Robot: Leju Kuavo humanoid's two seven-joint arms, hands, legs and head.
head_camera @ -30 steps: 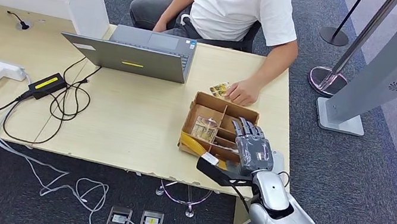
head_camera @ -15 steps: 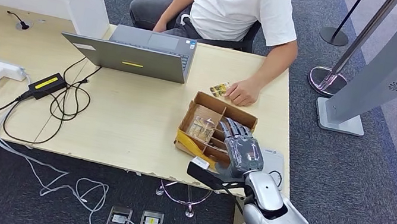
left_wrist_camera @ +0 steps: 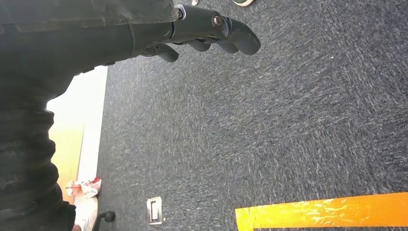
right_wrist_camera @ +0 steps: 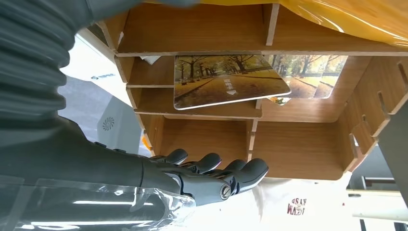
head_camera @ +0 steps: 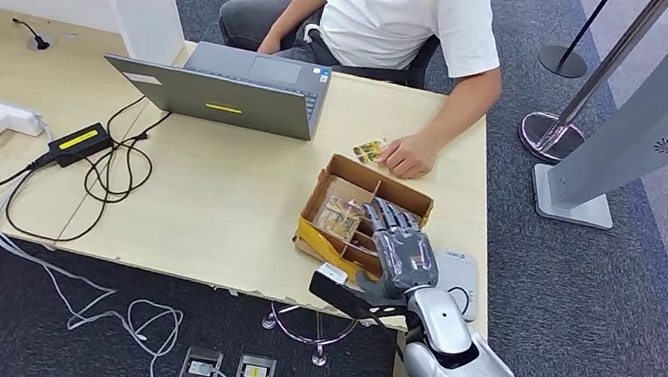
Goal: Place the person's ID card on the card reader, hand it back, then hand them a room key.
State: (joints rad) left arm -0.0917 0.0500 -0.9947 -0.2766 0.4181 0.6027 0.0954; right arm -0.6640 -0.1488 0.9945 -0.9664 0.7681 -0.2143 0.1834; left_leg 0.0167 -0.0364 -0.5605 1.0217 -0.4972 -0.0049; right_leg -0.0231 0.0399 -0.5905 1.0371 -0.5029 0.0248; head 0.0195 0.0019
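One wooden table (head_camera: 236, 203) — dark grey carpet (head_camera: 656, 300) around it.

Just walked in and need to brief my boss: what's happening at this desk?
The right robot hand hovers over a wooden divided box holding room key cards, gripping nothing. The seated person's hand rests on another card on the table. The white card reader lies beside the box.
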